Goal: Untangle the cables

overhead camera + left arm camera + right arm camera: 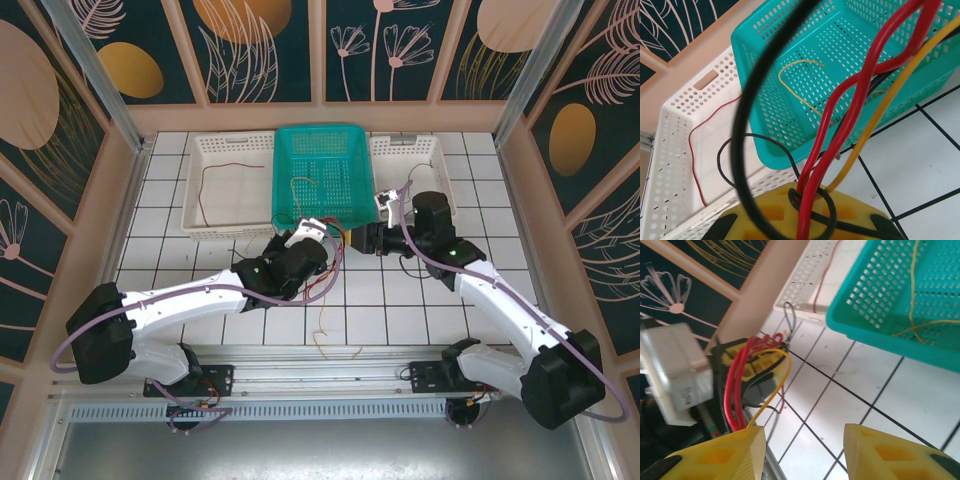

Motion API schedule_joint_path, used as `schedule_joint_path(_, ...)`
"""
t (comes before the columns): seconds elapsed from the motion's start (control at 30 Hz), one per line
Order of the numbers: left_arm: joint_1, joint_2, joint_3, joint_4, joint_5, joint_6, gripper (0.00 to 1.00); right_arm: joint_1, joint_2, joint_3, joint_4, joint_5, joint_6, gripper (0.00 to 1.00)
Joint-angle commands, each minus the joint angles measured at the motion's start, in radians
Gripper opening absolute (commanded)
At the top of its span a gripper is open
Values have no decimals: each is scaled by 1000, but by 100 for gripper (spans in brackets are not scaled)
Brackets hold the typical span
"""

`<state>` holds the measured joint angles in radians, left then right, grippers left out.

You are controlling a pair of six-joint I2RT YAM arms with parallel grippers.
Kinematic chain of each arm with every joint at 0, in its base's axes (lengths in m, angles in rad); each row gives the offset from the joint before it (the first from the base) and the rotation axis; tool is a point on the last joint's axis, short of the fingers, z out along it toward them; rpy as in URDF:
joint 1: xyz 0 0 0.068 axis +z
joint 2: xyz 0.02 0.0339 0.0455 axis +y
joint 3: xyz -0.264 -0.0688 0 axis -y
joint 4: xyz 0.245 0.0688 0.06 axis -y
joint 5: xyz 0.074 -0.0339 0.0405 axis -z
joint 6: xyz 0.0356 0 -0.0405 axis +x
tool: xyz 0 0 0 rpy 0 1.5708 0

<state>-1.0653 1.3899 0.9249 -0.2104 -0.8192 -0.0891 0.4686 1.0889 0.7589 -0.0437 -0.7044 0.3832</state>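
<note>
the left gripper (810, 215) was clamped shut on the thin red, yellow and black cables (860, 95), which rose from between its yellow plastic fingers (765, 212) in a crossed bunch, the black strand looping wide and close to the lens. the right gripper (805, 452) faced it with its jaws partly apart and nothing between them; the yellow strand ran down to the edge of one finger, touching it or passing behind, i could not tell which. the main risk looked like a knot pulled tighter: with all three colours pinched in one clamp, a tug from the right would drag the whole bunch instead of sliding one strand free. closing the right jaws there might also have caught two strands at once. the black loop could have snagged on a wrist or on a basket rim. the teal perforated plastic basket (320, 175), with one yellow wire lying inside, stood just behind both grippers, so there was little room to move away from the arms. a white perforated basket (215, 185) holding a red wire sat to its left, and another white one (425, 160) behind the right arm. the open room lay on the white tiled table (170, 250), towards the bases and to the left, where a loose cable tail (322, 335) trailed near the front edge and could have caught there.
</note>
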Motion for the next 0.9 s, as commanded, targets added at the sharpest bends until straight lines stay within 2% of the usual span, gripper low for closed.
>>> schedule_joint_path(0.0, -9, -9, -2, 50, 21, 27, 0, 9, -16, -27, 105, -71, 22, 45)
schedule_joint_path(0.27, -9, 9, 0, 35, -1, 24, 0, -26, -103, -95, 203, -110, 85, 47)
schedule_joint_path(0.6, -9, 24, 9, 28, -16, 29, 0, -59, -114, -121, 241, -166, 144, 47)
schedule_joint_path(0.7, -8, 34, 15, 25, -20, 27, 0, -53, -110, -155, 331, -207, 202, 49)
schedule_joint_path(0.87, -9, 30, 21, 26, 0, 30, 0, -29, -75, -145, 248, -125, 133, 49)
